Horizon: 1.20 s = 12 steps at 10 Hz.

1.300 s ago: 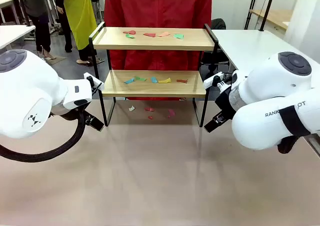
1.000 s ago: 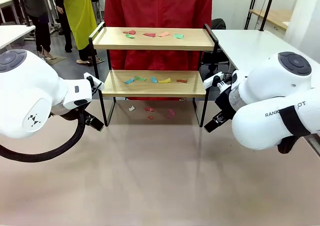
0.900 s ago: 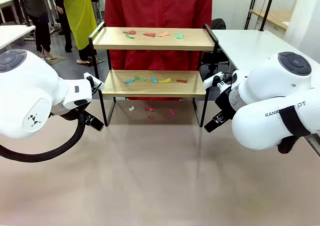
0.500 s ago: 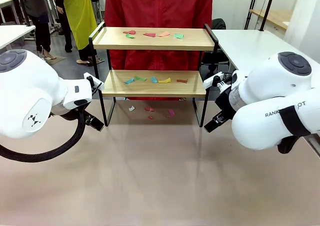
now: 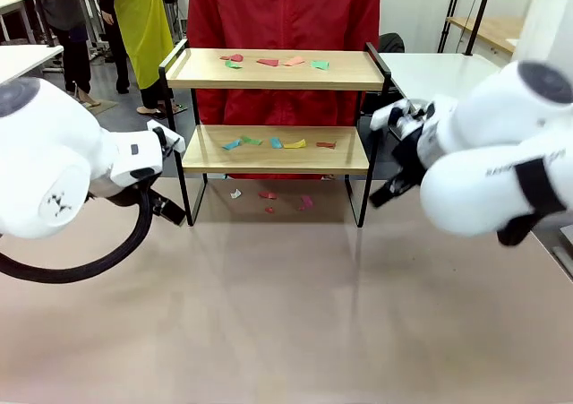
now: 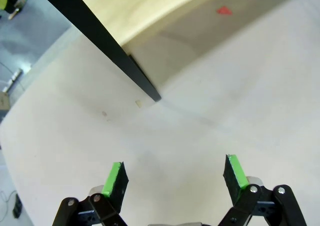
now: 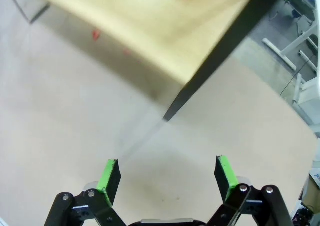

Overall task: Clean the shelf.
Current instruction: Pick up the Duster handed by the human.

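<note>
The shelf [image 5: 273, 150] stands at the table's far middle: two light wooden boards in a black frame. Small coloured paper scraps [image 5: 269, 62] lie on its top board, more scraps [image 5: 277, 142] lie on the lower board, and a few red and pink ones [image 5: 269, 195] lie on the table beneath. My left gripper [image 5: 168, 209] hangs open just left of the shelf's front left leg [image 6: 100, 45], its fingers [image 6: 114, 178] with nothing between them. My right gripper [image 5: 385, 192] hangs open beside the front right leg [image 7: 215, 55], green pads [image 7: 224, 171] wide apart over bare table.
A person in a red jacket [image 5: 282, 10] stands right behind the shelf. A white table [image 5: 448, 73] adjoins at the far right. The wide beige tabletop [image 5: 286, 314] stretches in front of the shelf. Red scraps [image 6: 223, 10] lie under the lower board.
Both arms have lifted and shifted a little, the right one most, rising beside the shelf's right side. Both grippers stay open. The shelf and scraps have not moved.
</note>
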Tool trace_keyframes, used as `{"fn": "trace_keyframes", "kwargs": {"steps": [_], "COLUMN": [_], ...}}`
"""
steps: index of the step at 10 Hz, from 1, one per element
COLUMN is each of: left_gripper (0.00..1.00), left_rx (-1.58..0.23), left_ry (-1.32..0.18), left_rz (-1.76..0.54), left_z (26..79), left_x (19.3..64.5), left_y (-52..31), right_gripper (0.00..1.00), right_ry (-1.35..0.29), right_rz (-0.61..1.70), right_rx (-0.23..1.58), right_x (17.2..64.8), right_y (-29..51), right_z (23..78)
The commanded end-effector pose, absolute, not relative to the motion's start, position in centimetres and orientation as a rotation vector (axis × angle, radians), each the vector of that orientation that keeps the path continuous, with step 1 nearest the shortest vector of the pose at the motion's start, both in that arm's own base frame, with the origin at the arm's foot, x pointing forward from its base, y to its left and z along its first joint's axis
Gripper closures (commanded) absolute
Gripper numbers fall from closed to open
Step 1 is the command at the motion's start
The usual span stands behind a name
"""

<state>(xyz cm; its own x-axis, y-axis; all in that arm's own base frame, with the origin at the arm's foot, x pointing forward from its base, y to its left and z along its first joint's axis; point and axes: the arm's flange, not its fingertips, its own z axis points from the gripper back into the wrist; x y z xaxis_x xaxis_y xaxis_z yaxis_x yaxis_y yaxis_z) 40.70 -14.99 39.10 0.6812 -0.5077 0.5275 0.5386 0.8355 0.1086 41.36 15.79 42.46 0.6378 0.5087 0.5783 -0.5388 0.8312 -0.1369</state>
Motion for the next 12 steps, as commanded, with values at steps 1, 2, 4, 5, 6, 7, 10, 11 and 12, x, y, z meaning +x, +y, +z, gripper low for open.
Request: {"fn": "trace_keyframes", "kwargs": {"steps": [1, 2, 4, 5, 6, 7, 10, 11, 12], "left_gripper": [0.0, 0.0, 0.0, 0.0, 0.0, 0.0, 0.0, 0.0, 0.0], "left_rx": [-0.156, -0.218, -0.324, -0.398, -0.495, -0.581, -0.694, -0.675, -0.662], "left_ry": [-0.559, -0.555, -0.601, -0.627, -0.668, -0.703, -0.845, -0.837, -0.861], "left_rz": [-0.631, -0.661, -0.704, -0.755, -0.848, -0.912, -1.005, -0.939, -0.983], "left_z": [43.4, 45.1, 48.0, 49.1, 49.9, 50.1, 49.2, 48.9, 50.3], "left_x": [41.5, 41.8, 41.7, 41.8, 42.1, 42.7, 43.6, 43.2, 41.5], "left_y": [-11.2, -9.1, -3.5, -0.3, 3.2, 5.9, 11.1, 11.0, 10.7], "right_gripper": [0.0, 0.0, 0.0, 0.0, 0.0, 0.0, 0.0, 0.0, 0.0], "right_ry": [-0.669, -0.68, -0.771, -0.825, -0.884, -0.931, -1.029, -1.064, -0.992], "right_rz": [0.588, 0.585, 0.578, 0.567, 0.581, 0.583, 0.571, 0.554, 0.54], "right_rx": [0.143, 0.208, 0.339, 0.385, 0.432, 0.469, 0.538, 0.533, 0.48], "right_x": [42.5, 42.9, 43.2, 43.0, 42.7, 42.8, 43.5, 43.4, 41.2], "right_y": [12.0, 9.6, 2.8, -0.8, -4.4, -7.4, -13.9, -14.0, -13.7], "right_z": [47.1, 48.7, 50.9, 51.3, 51.1, 50.4, 46.5, 45.6, 47.6]}}
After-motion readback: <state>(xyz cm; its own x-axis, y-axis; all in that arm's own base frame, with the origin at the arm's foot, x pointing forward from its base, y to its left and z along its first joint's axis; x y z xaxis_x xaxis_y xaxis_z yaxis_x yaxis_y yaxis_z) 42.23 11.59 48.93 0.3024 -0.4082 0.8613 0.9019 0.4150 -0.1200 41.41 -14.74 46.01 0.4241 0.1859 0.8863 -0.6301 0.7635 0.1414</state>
